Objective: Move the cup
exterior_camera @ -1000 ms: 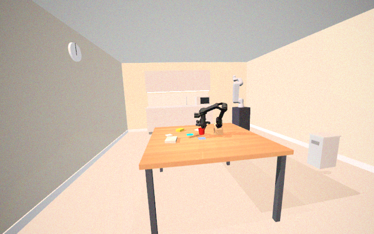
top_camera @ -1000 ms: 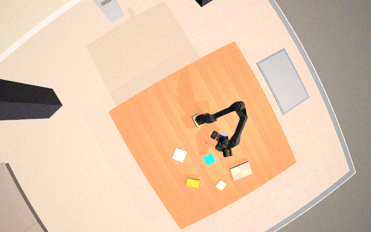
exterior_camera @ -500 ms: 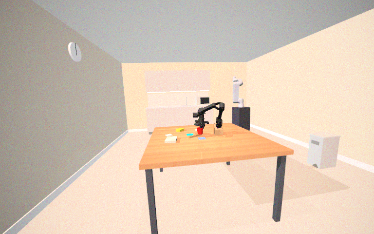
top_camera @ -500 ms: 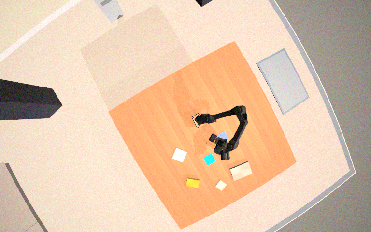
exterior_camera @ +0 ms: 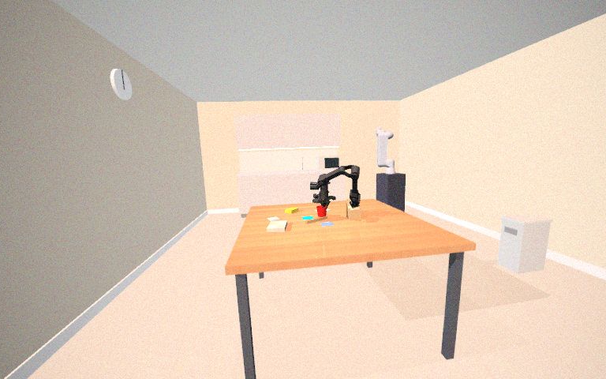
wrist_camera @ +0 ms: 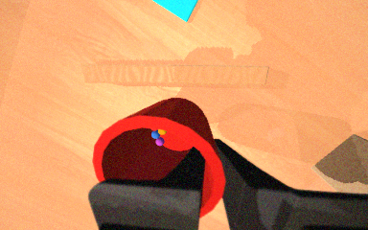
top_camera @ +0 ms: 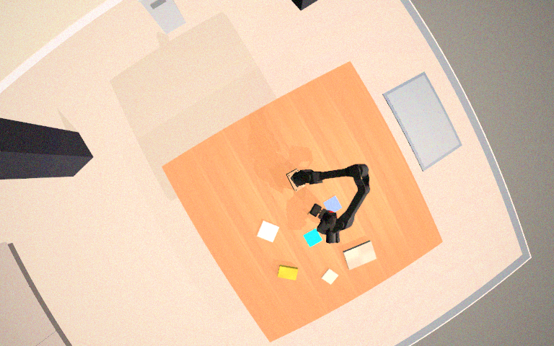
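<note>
Wooden tabletop (top_camera: 236, 171) (exterior_camera: 344, 249) (wrist_camera: 43, 115) below; gripper (top_camera: 329, 218) (exterior_camera: 323, 204) (wrist_camera: 208, 143) clamped on red cup's (exterior_camera: 321, 211) (wrist_camera: 174, 107) wall, marbles (wrist_camera: 158, 136) inside, cyan pad (top_camera: 312, 237) (exterior_camera: 307, 217) (wrist_camera: 178, 7) apart.

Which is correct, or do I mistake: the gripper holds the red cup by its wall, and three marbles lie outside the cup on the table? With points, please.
Not quite: the three marbles (wrist_camera: 158, 136) are inside the red cup (exterior_camera: 321, 212) (wrist_camera: 109, 139), as the wrist view shows. The rest is right: the gripper (wrist_camera: 208, 143) holds the cup by its wall.
</note>
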